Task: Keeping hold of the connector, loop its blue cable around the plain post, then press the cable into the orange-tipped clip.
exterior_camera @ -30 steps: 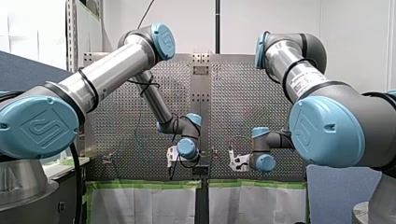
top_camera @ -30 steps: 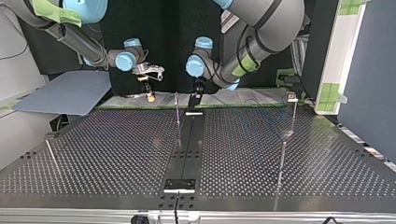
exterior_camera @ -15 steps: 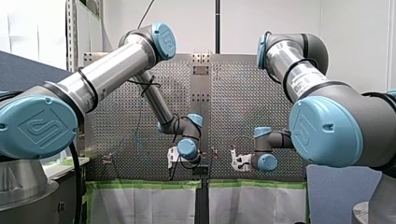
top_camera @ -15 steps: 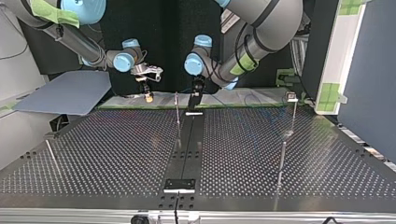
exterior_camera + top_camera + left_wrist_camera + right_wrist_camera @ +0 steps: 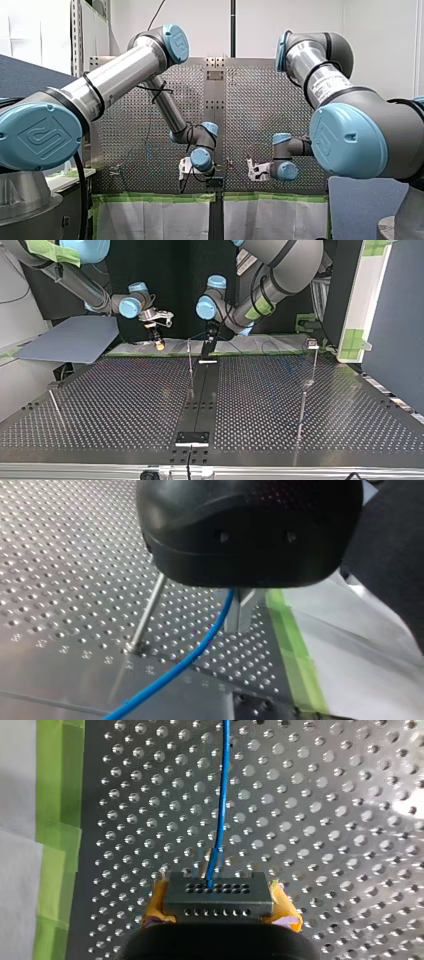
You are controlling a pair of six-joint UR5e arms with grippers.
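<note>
You had a perforated metal table [image 5: 125,405] with a dark strip [image 5: 200,390] running down its middle, from the edge by the arms to the opposite edge, where a small plate [image 5: 192,438] sat on it. Green tape [image 5: 295,650] lined the edge by the arms, and a white sheet [image 5: 360,670] hung beyond it. Off the table's corner at the top view's left lay a blue-grey board [image 5: 70,340]. Past the right edge stood a white frame [image 5: 367,295] with green tape patches [image 5: 352,342].

my right tool [image 5: 159,344] and connector [image 5: 219,895] edged toward the top view's left.
</note>
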